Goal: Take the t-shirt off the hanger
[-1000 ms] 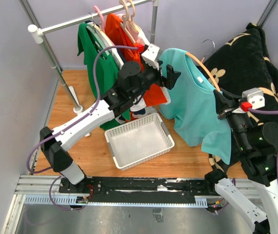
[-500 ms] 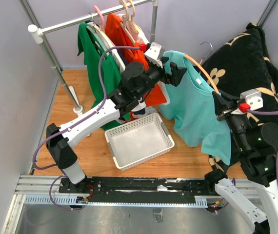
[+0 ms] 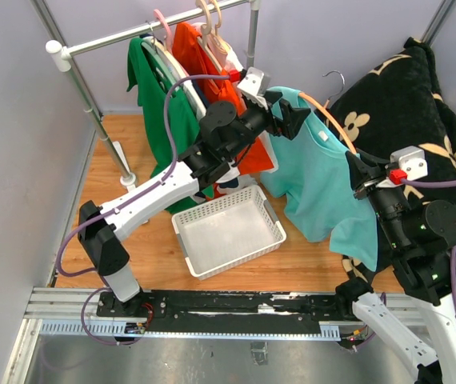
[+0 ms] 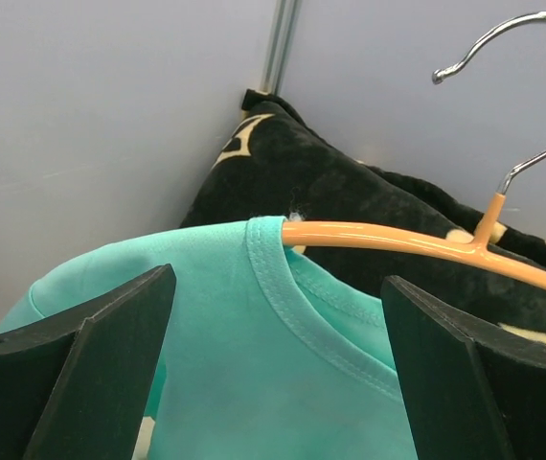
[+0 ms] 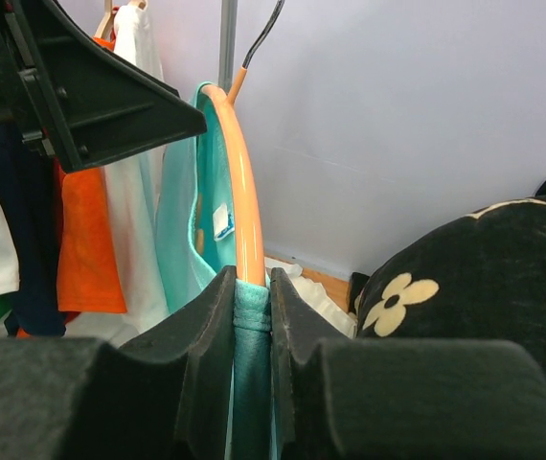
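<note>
Since a second ago my left arm has moved slightly up and right, my left gripper (image 3: 290, 120) still at the t-shirt's (image 3: 324, 180) shoulder; the hanger (image 3: 334, 118) has shifted slightly left.

- Left gripper (image 4: 278, 287): two fingers wide apart, one on each side of the collar and shoulder, nothing pinched
- Right gripper (image 5: 251, 302): two fingers pressed together on the hanger's (image 5: 244, 192) lower arm, with teal shirt cloth between them
- One teal t-shirt (image 4: 254, 383), draped on one orange hanger (image 4: 388, 240) with a wire hook, held in the air off the rail (image 3: 148, 30)
- One white basket (image 3: 228, 232) on the floor below
- On the rail: one green garment (image 3: 168, 104), one orange garment (image 3: 200, 48); others behind, count unclear
- One black flowered cushion (image 3: 408, 88) behind the shirt
</note>
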Available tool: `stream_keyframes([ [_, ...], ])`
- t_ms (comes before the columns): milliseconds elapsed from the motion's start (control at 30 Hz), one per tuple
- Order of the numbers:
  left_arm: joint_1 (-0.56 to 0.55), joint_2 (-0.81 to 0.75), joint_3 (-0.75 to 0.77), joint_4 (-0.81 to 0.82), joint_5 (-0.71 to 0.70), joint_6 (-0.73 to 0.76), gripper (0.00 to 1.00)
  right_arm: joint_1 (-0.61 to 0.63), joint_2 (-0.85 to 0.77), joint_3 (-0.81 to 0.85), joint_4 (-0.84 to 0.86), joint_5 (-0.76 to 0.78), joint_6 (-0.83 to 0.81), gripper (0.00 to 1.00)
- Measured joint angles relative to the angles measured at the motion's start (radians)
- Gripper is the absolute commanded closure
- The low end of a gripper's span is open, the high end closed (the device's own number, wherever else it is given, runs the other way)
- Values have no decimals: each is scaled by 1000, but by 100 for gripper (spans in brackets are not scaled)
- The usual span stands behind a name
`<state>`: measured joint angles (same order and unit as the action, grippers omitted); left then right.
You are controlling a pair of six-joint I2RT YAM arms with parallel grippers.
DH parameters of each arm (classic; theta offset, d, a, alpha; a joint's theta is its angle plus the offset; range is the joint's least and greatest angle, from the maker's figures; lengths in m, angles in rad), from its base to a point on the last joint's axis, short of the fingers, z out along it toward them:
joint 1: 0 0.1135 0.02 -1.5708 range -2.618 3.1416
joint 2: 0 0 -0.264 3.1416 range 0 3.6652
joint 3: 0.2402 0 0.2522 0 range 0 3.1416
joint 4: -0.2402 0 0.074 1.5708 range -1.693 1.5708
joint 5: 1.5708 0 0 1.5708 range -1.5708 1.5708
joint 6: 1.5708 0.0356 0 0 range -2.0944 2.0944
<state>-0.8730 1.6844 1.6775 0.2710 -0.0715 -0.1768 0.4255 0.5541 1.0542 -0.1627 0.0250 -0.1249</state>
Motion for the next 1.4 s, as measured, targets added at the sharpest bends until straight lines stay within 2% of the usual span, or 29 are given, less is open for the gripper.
stream_keyframes([
  [133, 0, 16, 1, -6, -8, -4, 17, 0, 0, 0, 0, -2, 3, 99],
  [267, 0, 37, 8, -19, -21, -3, 31, 0, -4, 0, -2, -3, 10, 99],
  [367, 0, 45, 10, -27, -26, -1, 48, 0, -9, 0, -4, -3, 14, 99],
  [433, 0, 47, 11, -26, -24, 2, 65, 0, -11, 0, -7, -3, 16, 99],
  [567, -1, 47, 11, -19, -12, 8, 92, 0, -11, 0, -9, -2, 16, 99],
  [600, -1, 47, 11, -18, -5, 8, 98, 0, -11, 0, -9, -1, 16, 99],
  [633, -1, 47, 11, -16, 6, 9, 99, 0, -11, -1, -8, 2, 16, 99],
  [900, -8, 47, 24, -41, 164, 12, 99, 0, -12, -42, 13, 32, 18, 99],
  [1067, -64, 44, 46, -91, 229, 32, 99, 0, -13, -84, 50, 63, 21, 99],
  [1133, -82, 44, 46, -105, 242, 35, 95, 0, -13, -92, 56, 67, 21, 99],
  [1233, -92, 41, 43, -123, 239, 38, 70, 0, -18, -99, 64, 69, 20, 99],
  [1333, -90, 34, 43, -147, 224, 42, 36, 0, -31, -118, 94, 73, 16, 99],
  [1400, -92, 26, 41, -157, 207, 45, 24, 0, -47, -148, 131, 74, 10, 99],
])
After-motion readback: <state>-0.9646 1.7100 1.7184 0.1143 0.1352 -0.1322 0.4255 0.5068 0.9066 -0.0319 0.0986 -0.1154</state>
